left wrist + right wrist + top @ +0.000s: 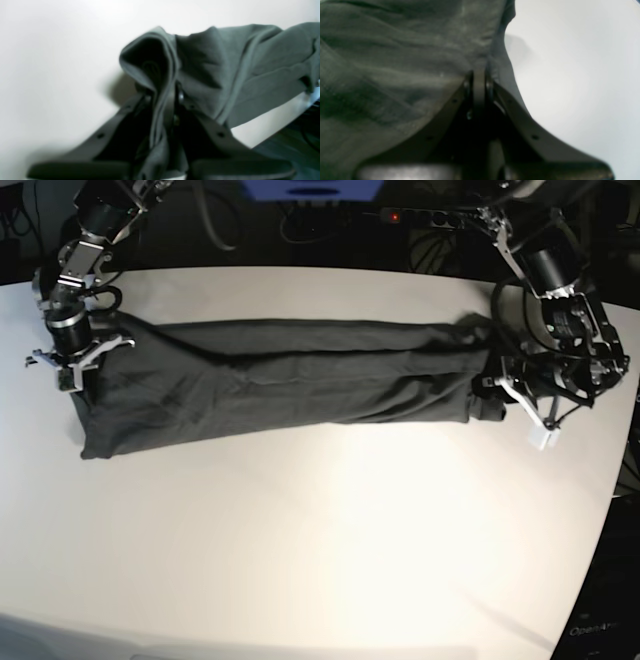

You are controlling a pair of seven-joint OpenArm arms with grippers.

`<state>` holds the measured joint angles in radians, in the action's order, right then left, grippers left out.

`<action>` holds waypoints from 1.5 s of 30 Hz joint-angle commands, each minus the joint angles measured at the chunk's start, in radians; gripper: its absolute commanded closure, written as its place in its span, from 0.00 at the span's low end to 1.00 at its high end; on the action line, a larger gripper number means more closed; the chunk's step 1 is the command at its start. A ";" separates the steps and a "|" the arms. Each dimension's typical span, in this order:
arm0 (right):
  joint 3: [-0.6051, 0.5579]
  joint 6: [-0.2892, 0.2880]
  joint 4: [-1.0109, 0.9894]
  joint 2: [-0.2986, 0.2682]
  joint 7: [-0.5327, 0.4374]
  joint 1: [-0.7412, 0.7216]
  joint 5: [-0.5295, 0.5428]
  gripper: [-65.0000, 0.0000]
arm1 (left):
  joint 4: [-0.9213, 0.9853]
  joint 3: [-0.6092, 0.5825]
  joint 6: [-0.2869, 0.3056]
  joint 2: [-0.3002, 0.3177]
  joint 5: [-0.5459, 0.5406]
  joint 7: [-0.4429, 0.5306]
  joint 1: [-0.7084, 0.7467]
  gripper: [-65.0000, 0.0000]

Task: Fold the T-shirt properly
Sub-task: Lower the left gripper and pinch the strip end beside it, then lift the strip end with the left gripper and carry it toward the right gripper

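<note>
Left gripper (pixel 162 100) pinching a T-shirt (pixel 225 75) fold, right gripper (pixel 480 82) seemingly clamped on its blurred hem, base view alone showing it stretched between them over the table (pixel 330 510).

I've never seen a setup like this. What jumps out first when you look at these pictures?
A long dark grey T-shirt lies stretched as a band across the white table, filling most of its width. At each end a black robot gripper pinches the cloth: the right gripper at the base view's left end, the left gripper at its right end. Up close, the left one has a bunched fold clamped between its jaws.
</note>
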<state>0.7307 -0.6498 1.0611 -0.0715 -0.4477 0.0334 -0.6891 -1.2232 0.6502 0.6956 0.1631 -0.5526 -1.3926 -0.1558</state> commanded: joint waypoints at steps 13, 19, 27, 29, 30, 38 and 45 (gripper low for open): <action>-0.003 -0.048 -0.023 0.014 0.186 0.026 -0.140 0.98 | -0.017 -0.094 0.003 -0.010 -0.281 -0.004 -0.058 0.95; -0.003 -0.048 -0.023 0.014 0.186 0.026 -0.140 0.98 | -0.180 -0.181 0.003 -0.046 -0.433 -0.004 -0.014 0.95; -0.003 -0.048 -0.023 0.014 0.186 0.026 -0.140 0.98 | -0.278 -0.191 0.003 -0.124 -0.571 -0.004 0.019 0.95; -0.003 -0.048 -0.023 0.014 0.186 0.026 -0.140 0.98 | -0.278 -0.191 0.003 -0.158 -0.567 -0.004 0.019 0.95; -0.003 -0.048 -0.023 0.014 0.186 0.026 -0.140 0.98 | -0.278 -0.192 0.003 -0.172 -0.567 -0.004 0.019 0.95; -0.003 -0.048 -0.023 0.012 0.186 0.026 -0.140 0.98 | -0.280 -0.372 -0.169 -0.214 -0.565 -0.004 0.020 0.96; -0.001 -0.048 -0.023 0.012 0.185 0.027 -0.140 0.98 | -0.284 -0.493 -0.360 -0.187 -0.565 0.039 0.058 0.96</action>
<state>0.7326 -0.6533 1.0611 -0.0711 -0.4610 0.0360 -0.6895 -1.4868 0.1577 0.3248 -0.0185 -1.0798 -1.3689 -0.0750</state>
